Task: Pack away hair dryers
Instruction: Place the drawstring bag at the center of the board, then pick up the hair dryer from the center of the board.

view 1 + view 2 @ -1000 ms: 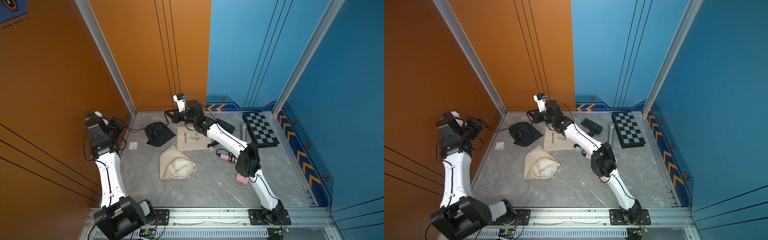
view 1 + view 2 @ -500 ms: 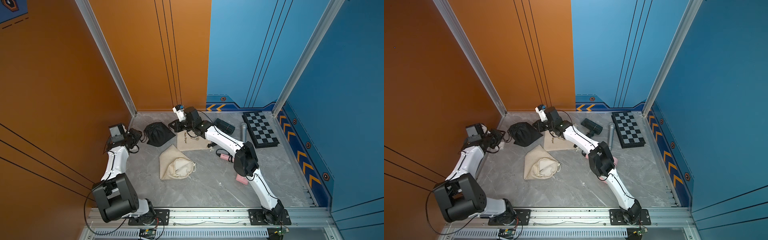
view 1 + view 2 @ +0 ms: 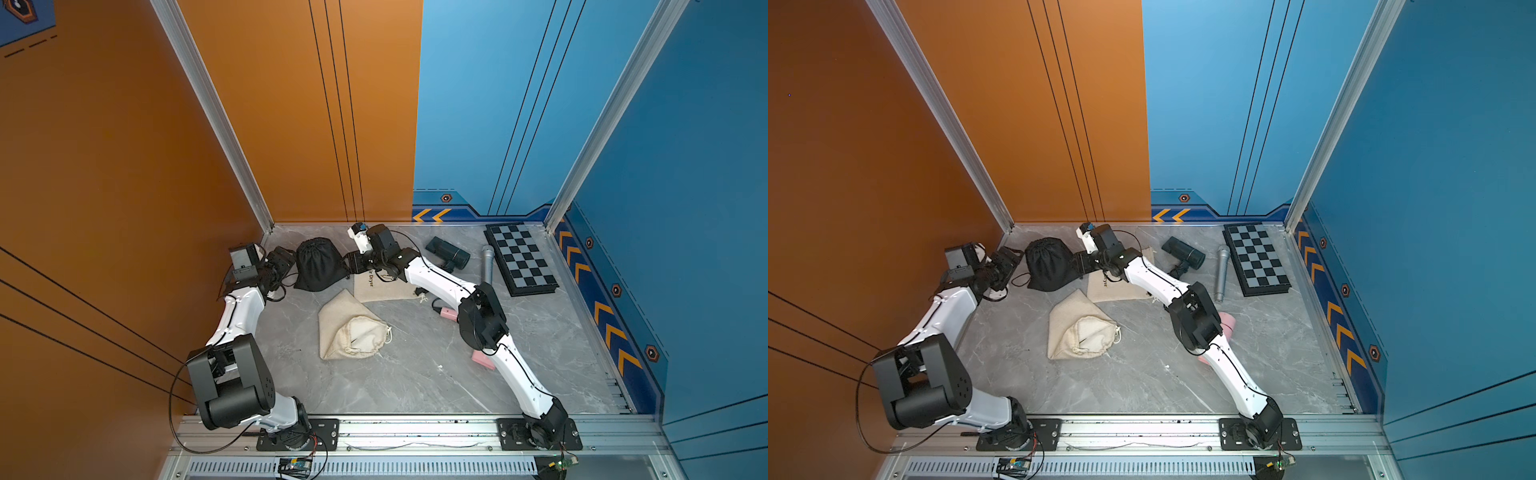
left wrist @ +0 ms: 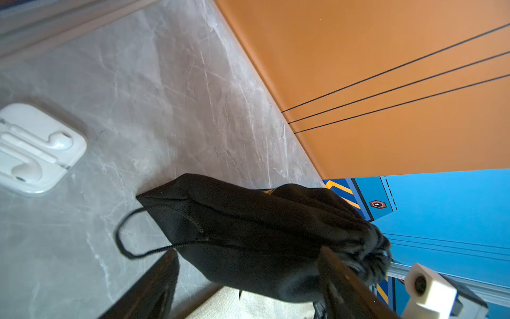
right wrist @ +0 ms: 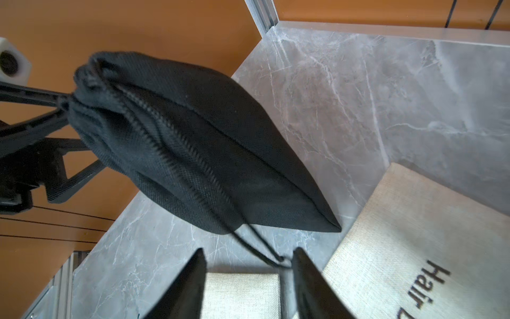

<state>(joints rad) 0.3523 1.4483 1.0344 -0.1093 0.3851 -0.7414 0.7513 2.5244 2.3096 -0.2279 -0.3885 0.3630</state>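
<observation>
Under right elbow: one pink hair dryer, half hidden.
Mid-table: one open beige bag, one flat beige bag.
Left gripper: jaws wide at one black bag.
Right gripper: jaws apart, bag cord between.
Far side: one black hair dryer.

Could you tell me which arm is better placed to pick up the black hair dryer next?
Probably the right: the black hair dryer lies close beside its forearm, on that side of the black bag. The left gripper sits beyond the bag, by the orange wall.
</observation>
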